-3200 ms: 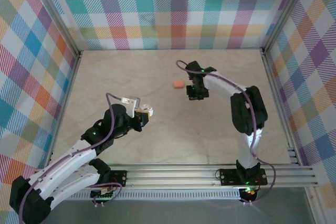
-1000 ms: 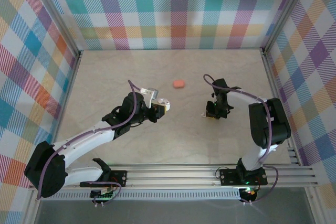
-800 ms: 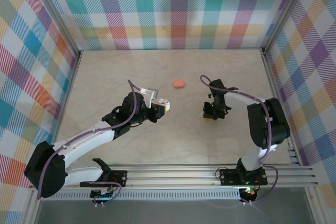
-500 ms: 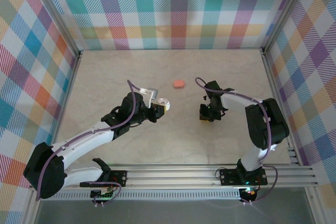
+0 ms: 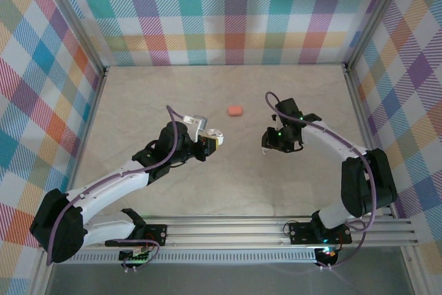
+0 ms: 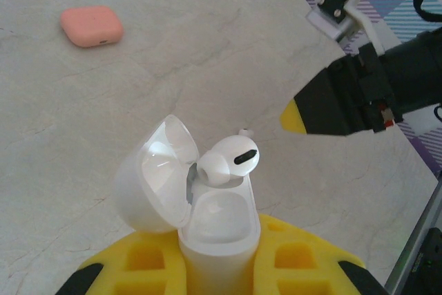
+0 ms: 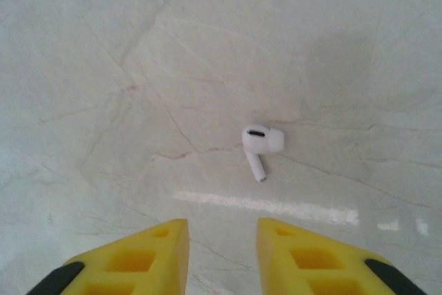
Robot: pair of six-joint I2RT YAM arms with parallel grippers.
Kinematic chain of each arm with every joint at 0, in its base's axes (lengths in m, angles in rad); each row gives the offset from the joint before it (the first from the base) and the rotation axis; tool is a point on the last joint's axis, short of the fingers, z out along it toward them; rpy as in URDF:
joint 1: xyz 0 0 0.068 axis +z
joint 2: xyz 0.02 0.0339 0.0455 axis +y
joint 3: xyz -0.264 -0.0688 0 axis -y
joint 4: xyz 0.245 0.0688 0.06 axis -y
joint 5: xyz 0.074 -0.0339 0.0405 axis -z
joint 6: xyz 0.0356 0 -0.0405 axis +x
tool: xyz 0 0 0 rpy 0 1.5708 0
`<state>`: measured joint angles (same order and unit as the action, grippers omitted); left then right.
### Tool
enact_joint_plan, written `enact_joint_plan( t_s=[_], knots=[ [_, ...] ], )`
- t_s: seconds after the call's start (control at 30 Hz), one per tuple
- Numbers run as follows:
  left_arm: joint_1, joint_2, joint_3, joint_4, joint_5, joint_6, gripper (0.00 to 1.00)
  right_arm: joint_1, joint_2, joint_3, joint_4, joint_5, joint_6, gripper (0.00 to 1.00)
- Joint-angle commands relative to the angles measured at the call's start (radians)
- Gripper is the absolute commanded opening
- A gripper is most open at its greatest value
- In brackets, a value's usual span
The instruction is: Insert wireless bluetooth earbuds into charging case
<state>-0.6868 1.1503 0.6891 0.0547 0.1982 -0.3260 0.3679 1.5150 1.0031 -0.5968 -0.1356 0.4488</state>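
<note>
**Marbled tabletop: loose bud awaiting pickup**

Pale marbled tabletop (image 5: pixel 138 94) is closed in by plaid walls (image 5: pixel 235 18) on three sides. Near its centre-right a loose white earbud (image 7: pixel 261 144) lies flat, head up-frame and stem angled down, w/ nothing touching it. A shut pink case (image 6: pixel 91 25) sits well apart, toward the back.

Step in hand, as judged: the loose bud is to be picked up, then carried to the case.

How it is done well:
- Fingers should be brought down either side of the bud, which lies ahead of the tips, not btwn them.
- Bulbous head is best pinched, not the thin stem, which could pivot or flick away.
- Descent should be stopped just shy of the tabletop; a hard, slick surface lets so small a piece skid.

Tools:
- Right gripper (image 7: pixel 221 246) hangs above the table, yellow fingers parted by a modest gap, nothing held or touched.
- Left gripper (image 6: pixel 219 267) is clamped on the white charging case (image 6: pixel 221 229), held upright w/ lid (image 6: pixel 155 170) hinged back.
- One earbud (image 6: pixel 228 160) rests in the case mouth, tilted, head proud of the rim; prob. not fully seated.
- Free socket beside it looks empty, though partly hidden.
</note>
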Motion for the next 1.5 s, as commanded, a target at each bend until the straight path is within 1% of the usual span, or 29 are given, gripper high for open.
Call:
enact_joint_plan(
  t_s=[0.0, 0.13, 0.37, 0.6, 0.8, 1.07, 1.4, 1.47],
  knots=[
    [-0.018, -0.008, 0.025, 0.019, 0.001, -0.008, 0.00, -0.011, 0.059, 0.063, -0.044, 0.013, -0.034, 0.39],
    [-0.019, 0.008, 0.035, 0.023, 0.004, -0.005, 0.00, -0.011, 0.137, 0.109, -0.066, 0.010, -0.048, 0.45],
    [-0.019, 0.022, 0.042, 0.018, 0.003, -0.001, 0.00, -0.011, 0.232, 0.166, -0.087, 0.020, -0.057, 0.45],
    [-0.018, 0.029, 0.046, 0.015, -0.002, 0.004, 0.00, -0.010, 0.272, 0.177, -0.098, 0.017, -0.049, 0.48],
    [-0.019, 0.043, 0.050, 0.015, 0.002, 0.005, 0.00, -0.003, 0.297, 0.174, -0.098, 0.012, -0.047, 0.45],
    [-0.019, 0.048, 0.059, 0.004, 0.006, 0.011, 0.00, 0.009, 0.319, 0.176, -0.099, 0.017, -0.053, 0.43],
    [-0.019, 0.032, 0.060, -0.012, -0.001, 0.013, 0.00, 0.022, 0.351, 0.191, -0.106, 0.019, -0.056, 0.32],
    [-0.019, 0.029, 0.061, -0.015, -0.002, 0.015, 0.00, 0.023, 0.352, 0.192, -0.106, 0.019, -0.055, 0.32]
  ],
)
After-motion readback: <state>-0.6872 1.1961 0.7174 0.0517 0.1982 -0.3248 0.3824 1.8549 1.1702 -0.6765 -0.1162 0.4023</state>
